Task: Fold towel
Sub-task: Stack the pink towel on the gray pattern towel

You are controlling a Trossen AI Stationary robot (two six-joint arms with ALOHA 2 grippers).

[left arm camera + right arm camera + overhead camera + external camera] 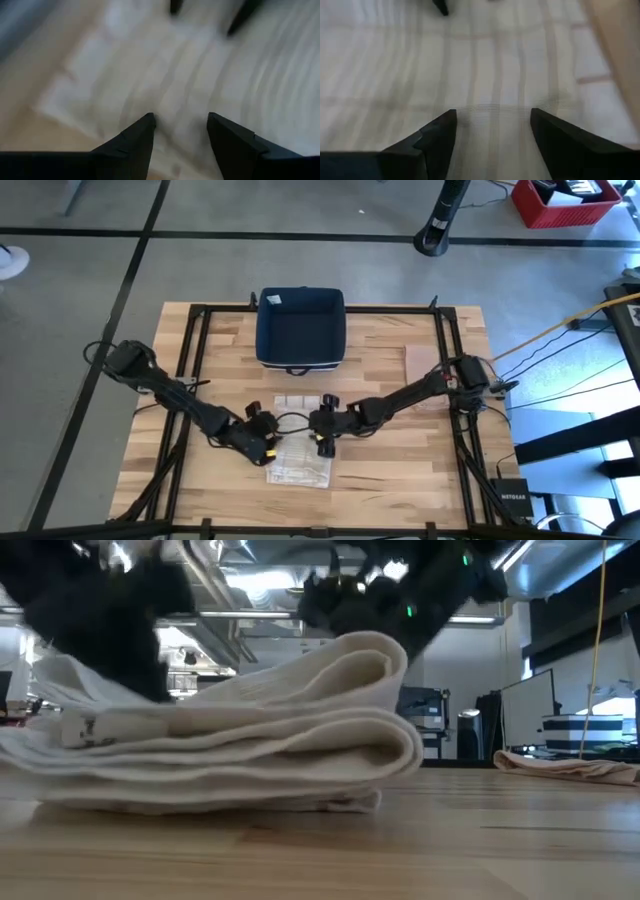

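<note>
Here, from above, the white striped cloth towel [298, 463] lies folded into a small rectangle at the near middle of the pale wooden slatted table [400, 470], in front of a dark blue fabric bin [300, 328] and apart from a beige cloth [425, 365] at the right. The left gripper [266, 446] sits over the towel's left upper corner, the right gripper [324, 442] over its right upper corner.

At table height, the towel [230, 750] shows as several stacked layers, the top fold bulging up at the right; dark arm shapes hang above it.

In the left wrist view, the left fingers [135, 140] stand apart over the towel [200, 75], holding nothing.

In the right wrist view, the right fingers [440, 135] are spread wide above the striped cloth [495, 65], also empty.

The fold looks just laid and released. Next, I judge, comes pressing the raised layer flat or lifting clear without dragging the cloth.
</note>
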